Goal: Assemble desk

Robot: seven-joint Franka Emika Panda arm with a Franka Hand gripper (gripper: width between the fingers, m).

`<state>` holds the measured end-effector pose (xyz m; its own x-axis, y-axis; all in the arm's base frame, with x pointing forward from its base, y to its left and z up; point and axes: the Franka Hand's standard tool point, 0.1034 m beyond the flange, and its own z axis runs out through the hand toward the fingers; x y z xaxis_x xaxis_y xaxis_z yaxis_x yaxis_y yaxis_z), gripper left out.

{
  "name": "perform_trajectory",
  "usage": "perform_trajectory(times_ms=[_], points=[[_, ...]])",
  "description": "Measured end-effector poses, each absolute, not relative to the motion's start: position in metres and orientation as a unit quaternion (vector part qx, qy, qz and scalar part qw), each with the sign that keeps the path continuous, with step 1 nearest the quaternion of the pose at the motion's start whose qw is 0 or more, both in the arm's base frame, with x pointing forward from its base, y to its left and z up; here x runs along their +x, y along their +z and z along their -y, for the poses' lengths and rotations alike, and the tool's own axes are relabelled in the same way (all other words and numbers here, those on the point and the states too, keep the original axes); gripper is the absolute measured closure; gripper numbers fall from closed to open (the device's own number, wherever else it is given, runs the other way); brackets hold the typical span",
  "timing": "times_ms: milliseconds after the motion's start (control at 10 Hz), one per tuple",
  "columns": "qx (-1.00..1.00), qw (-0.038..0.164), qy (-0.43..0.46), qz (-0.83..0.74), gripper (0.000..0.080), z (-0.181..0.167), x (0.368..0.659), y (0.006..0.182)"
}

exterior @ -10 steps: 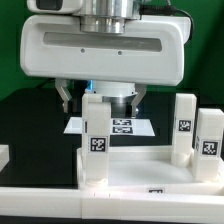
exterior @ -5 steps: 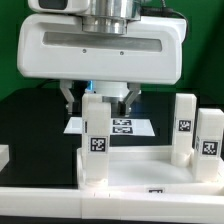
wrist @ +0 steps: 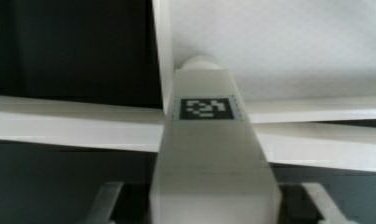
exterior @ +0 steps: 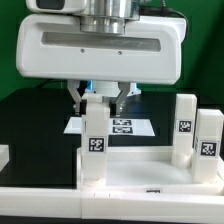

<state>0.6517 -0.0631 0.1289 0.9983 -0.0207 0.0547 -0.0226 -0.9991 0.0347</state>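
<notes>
Narrowed since before, fingers (exterior: 102, 98) pinch the upright leg (exterior: 95, 135), long axis vertical, on tabletop (exterior: 140, 170).

One tabletop (exterior: 130, 172), four upright legs (exterior: 96, 135), one marker board (exterior: 125, 127)

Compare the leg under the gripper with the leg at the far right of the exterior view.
The leg under the gripper stands at the tabletop's near-left corner, with the gripper's fingers either side of its top. The far-right leg stands alone, with nothing near its top. The gripped-side leg's tag sits mid-height on its face; the far-right leg's sits mid-height. Both are white, upright, square-section and tagged.
</notes>
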Motion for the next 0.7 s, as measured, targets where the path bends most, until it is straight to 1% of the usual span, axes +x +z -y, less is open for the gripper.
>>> perform_trajectory(times_ms=[200,700], points=[[0.991,0.012,0.032,0.131,0.0510,0.0634,0.6518,0.1288],[0.928,0.003,0.041,0.370,0.0509,0.0631,0.6531,0.1274]])
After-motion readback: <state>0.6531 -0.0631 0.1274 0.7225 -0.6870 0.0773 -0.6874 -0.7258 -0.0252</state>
